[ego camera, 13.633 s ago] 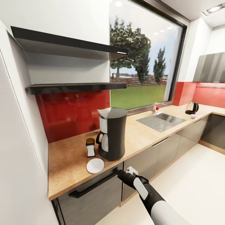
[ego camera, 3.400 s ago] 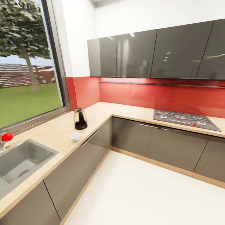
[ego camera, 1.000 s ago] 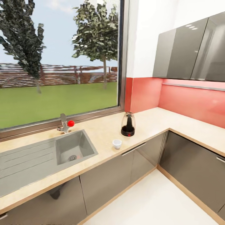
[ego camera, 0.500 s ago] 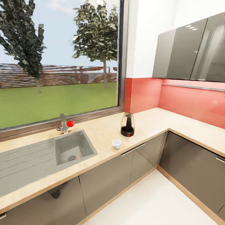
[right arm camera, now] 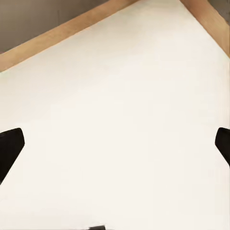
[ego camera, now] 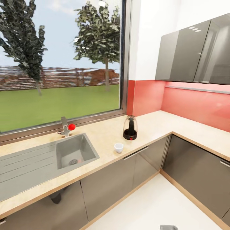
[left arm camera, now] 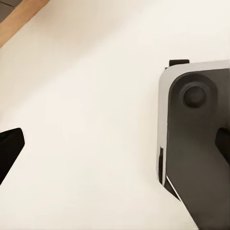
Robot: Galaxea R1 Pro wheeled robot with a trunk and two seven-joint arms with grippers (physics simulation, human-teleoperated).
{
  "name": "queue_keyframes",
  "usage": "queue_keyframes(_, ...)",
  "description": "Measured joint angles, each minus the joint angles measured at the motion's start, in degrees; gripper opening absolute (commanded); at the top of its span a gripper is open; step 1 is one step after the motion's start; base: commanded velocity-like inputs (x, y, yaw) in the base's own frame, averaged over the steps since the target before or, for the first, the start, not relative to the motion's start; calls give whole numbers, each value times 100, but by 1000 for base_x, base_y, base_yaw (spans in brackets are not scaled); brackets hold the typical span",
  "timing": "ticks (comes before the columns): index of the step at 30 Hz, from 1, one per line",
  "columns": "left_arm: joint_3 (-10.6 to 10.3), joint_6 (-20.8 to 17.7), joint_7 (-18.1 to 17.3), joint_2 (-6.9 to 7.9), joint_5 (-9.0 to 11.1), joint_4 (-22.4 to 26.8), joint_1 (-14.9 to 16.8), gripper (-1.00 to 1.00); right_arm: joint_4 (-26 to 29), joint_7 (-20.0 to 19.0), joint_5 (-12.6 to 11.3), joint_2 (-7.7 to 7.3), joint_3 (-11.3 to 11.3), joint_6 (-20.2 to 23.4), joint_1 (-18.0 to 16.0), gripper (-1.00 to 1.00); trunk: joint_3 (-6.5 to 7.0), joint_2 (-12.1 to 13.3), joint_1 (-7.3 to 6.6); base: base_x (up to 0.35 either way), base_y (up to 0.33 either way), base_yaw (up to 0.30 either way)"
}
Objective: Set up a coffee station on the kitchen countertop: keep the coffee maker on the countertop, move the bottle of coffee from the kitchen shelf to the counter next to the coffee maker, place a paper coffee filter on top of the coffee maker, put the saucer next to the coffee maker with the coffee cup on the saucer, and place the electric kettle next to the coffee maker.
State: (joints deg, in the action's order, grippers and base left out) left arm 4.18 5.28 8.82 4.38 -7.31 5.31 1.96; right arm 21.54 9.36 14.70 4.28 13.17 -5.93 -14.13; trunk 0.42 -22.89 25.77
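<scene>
The left tool (left arm camera: 115, 146) hangs released, its two black fingertips (left arm camera: 9, 148) spread far apart at the edges of the left wrist view, over the pale cream floor (left arm camera: 86, 96) and the grey-and-white corner of the robot's base (left arm camera: 196, 143). The right tool (right arm camera: 115, 143) is likewise released and holds nothing, its dark fingertips (right arm camera: 9, 146) wide apart above the same floor, with a light wooden plinth strip (right arm camera: 72, 33) beyond. In the head view, the rounded clear glass electric kettle with black base (ego camera: 130, 128) stands upright on the light beige wood-grain tabletop (ego camera: 153, 123) near the corner, and the small white rounded coffee cup (ego camera: 118, 147) sits just in front of it, apart from it and close to the tabletop's front edge. The inset grey steel sink (ego camera: 75, 154) lies to the left of the cup, below the large window (ego camera: 60, 64).
</scene>
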Motion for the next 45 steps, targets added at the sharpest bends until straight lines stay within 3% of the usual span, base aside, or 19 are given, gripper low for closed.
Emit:
queue_keyframes(8, -30, -4, -6, -11, 1, -162, -5, 100, 2091, -6, -21, 207, 11, -505, -18, 100, 0, 0, 0, 0, 0, 0)
queue_keyframes(13, -6, 17, -13, -7, 25, -172, -4, 100, 2628, -23, -29, 383, 1, -532, -390, 100, 1, 1, 0, 0, 0, 0)
queue_keyframes(20, 7, 9, 5, -26, 34, -175, -5, 100, 2696, -34, -35, 497, -55, -534, -1013, 100, 0, 1, 0, 0, 0, 0)
queue_keyframes(22, 10, 7, 16, -35, 40, -179, -8, 100, 2695, -34, -33, 541, -235, -522, -1191, 100, 0, 0, 0, 0, 0, 0)
queue_keyframes(24, 11, 4, 23, -45, 50, -186, -16, 100, 2688, -35, -31, 565, -639, -513, -1348, 100, 0, 0, 0, 0, 0, 0)
queue_keyframes(27, 14, -13, 18, -64, 61, -321, -30, 100, 2721, -36, -34, 565, -975, -509, -1526, 100, 0, 0, 0, 6, 0, 0)
queue_keyframes(35, 27, -24, 15, -54, 116, -568, -31, 100, 2751, -36, -36, 565, -1043, -509, -1607, 100, -1, 0, -3, 204, 22, 0)
queue_keyframes(38, 27, -44, 26, -66, 337, -719, -35, 100, 2927, -35, -36, 565, -1052, -503, -1612, 100, 0, 2, -1, 188, 32, 0)
queue_keyframes(45, 23, -57, 33, -62, 364, -772, -36, 100, 2978, -36, -36, 565, -1052, -493, -1613, 100, 0, 1, 0, 44, 4, 0)
